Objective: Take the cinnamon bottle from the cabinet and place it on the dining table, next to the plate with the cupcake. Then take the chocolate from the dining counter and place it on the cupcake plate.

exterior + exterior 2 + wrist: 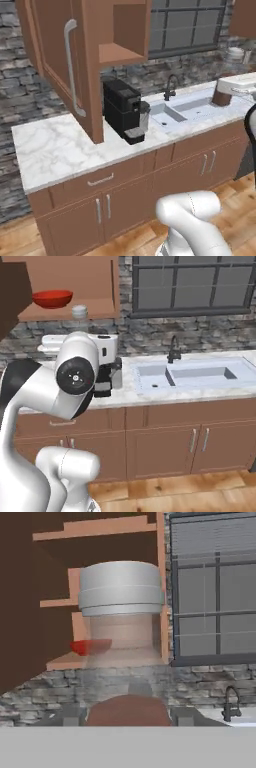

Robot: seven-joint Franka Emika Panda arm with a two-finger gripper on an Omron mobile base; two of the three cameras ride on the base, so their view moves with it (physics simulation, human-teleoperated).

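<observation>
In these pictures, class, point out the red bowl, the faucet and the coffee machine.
red bowl (52,299): right base view, on its outer side.
faucet (173,349): right base view, on its upright neck.
coffee machine (121,107): left base view, on its front face.

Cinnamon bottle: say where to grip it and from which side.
Grip the low body of the cinnamon bottle, under its wider grey cap, coming level from the side: it stands upright and its walls are straight there. The gripper flanks that part.

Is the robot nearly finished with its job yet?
Not nearly. Done: the cinnamon bottle is out of the open cabinet. In hand: the fingers clamp it. Left: setting it by the cupcake plate, then the whole chocolate step.
</observation>
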